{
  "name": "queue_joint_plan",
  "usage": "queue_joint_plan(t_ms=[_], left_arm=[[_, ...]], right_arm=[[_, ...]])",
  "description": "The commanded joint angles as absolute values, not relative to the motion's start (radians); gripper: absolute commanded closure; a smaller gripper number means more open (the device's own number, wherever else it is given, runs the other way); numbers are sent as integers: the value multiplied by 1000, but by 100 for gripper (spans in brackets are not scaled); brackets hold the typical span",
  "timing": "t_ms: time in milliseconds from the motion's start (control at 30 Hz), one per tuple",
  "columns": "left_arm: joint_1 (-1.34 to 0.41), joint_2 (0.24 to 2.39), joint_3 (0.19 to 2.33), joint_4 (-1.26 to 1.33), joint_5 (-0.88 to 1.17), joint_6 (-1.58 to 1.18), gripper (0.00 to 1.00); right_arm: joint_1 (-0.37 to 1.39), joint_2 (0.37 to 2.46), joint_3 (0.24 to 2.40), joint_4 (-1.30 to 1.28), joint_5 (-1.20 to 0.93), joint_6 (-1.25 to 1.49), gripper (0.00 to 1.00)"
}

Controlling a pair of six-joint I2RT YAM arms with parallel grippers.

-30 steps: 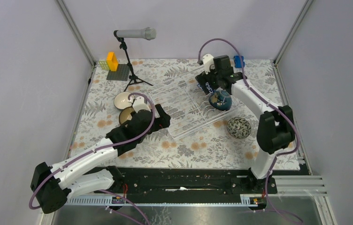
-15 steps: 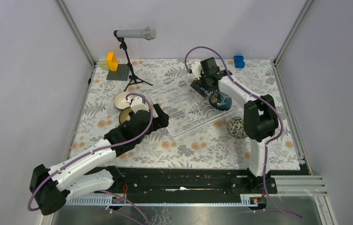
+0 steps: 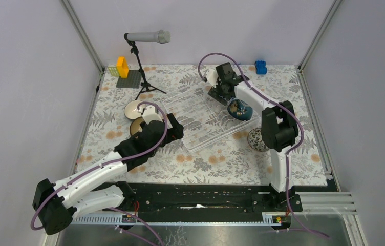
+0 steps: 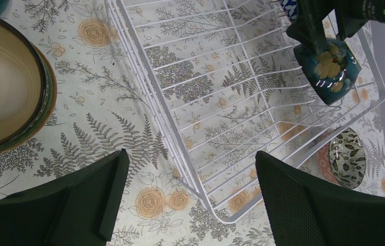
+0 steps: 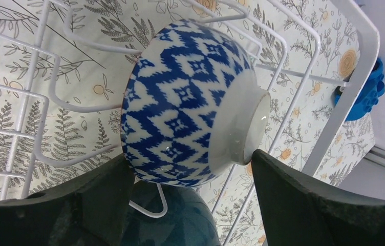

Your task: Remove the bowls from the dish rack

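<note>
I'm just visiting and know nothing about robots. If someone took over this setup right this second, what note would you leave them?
Left gripper: open and empty, over the near-left corner of the dish rack.
Right gripper: open, jaws either side of the blue-white zigzag bowl at the rack's far end; not gripped yet.
In the rack: the zigzag bowl, on its side, and the dark teal bowl.
Done, out on the table: white-inside bowl and brown bowl left of the rack (another seems nested in the brown one), and pink-rimmed bowl to its right.
Left to do: lift out the two racked bowls.
</note>
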State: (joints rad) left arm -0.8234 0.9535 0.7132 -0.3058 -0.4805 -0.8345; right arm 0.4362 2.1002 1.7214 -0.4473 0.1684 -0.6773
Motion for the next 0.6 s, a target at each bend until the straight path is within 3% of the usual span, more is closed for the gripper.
queue_joint_plan(t_ms=[0, 567], left_arm=[[-818, 975, 748, -281, -511, -818, 1], [-818, 985, 748, -277, -502, -818, 1]], right_arm=[[457, 2125, 1813, -484, 125, -698, 19], [457, 1963, 1740, -409, 236, -655, 44]])
